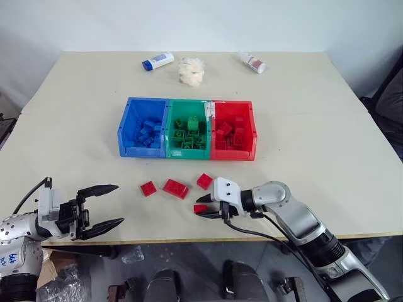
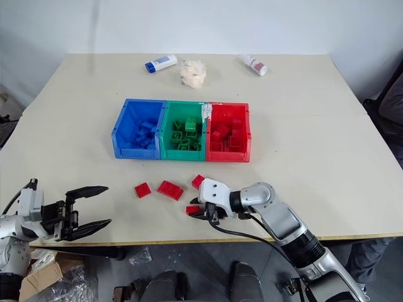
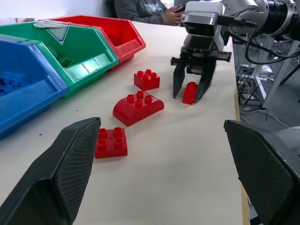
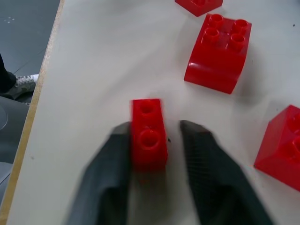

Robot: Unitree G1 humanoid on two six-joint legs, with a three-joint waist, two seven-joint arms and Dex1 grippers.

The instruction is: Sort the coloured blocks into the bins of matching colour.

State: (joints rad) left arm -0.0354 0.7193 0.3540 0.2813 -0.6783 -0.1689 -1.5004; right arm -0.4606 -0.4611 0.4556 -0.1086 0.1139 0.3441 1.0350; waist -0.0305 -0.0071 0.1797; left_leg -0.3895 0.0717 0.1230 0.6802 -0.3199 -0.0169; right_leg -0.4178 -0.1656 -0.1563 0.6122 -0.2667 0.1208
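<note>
- Pale beige table (image 1: 302, 132) under a white wall; a row of three joined bins sits mid-table: blue bin (image 1: 126, 132), green bin (image 1: 169, 146), red bin (image 1: 252, 135), each holding bricks of its own colour
- Along the far edge lie a white bottle with a blue cap (image 1: 157, 61), a crumpled white wad (image 1: 191, 70) and a second white bottle (image 1: 252, 61)
- Four red bricks lie on the table in front of the bins, near the front edge: a small flat one (image 1: 148, 188); a wider rounded one (image 1: 175, 188) just beside it; a square one (image 1: 204, 181); a narrow two-stud brick (image 4: 148, 133)
- Right gripper (image 1: 204, 211) reaches in low over the table with its fingers either side of the narrow brick; one finger touches it, the other stands just off its side; the brick rests on the table
- Left gripper (image 1: 104, 206) hovers at the table's near left corner, fingers spread wide, holding nothing
</note>
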